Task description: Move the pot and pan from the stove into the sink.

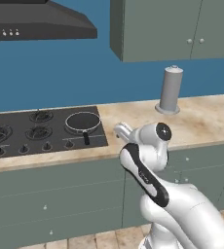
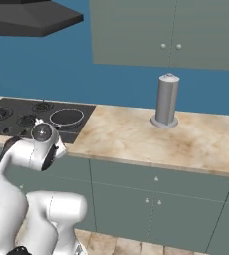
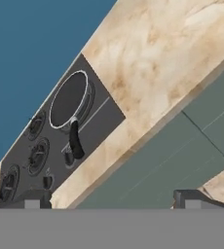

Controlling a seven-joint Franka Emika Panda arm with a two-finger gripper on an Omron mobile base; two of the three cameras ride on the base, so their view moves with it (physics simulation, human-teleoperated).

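1. Take the stove (image 1: 41,131) as your landmark: it sits flush in the beige marbled counter (image 1: 206,119), burner grates across its top and a row of small knobs along its front edge.
2. You'll find the pan (image 1: 83,121) on the stove's right burner, nearest the bare counter. Its long black handle (image 1: 86,137) points toward the stove's front edge, ending just by the knobs.
3. In the hand view the same pan (image 3: 69,98) sits at the stove's far corner, handle (image 3: 75,141) running toward you, and the picture is rolled steeply.
4. Your gripper (image 3: 113,198) has its jaws spread wide with nothing between them; the two dark tips stand far apart. It hangs out in front of the stove's front right corner, over the cabinet fronts (image 3: 182,155), well apart from the pan.
5. To the right of the stove, well along the counter, a tall grey cylinder (image 1: 171,90) stands upright on a round base near the blue wall (image 1: 60,73).
6. Above the stove you see a dark range hood (image 1: 36,22); grey-green wall cabinets (image 1: 177,29) hang to its right.
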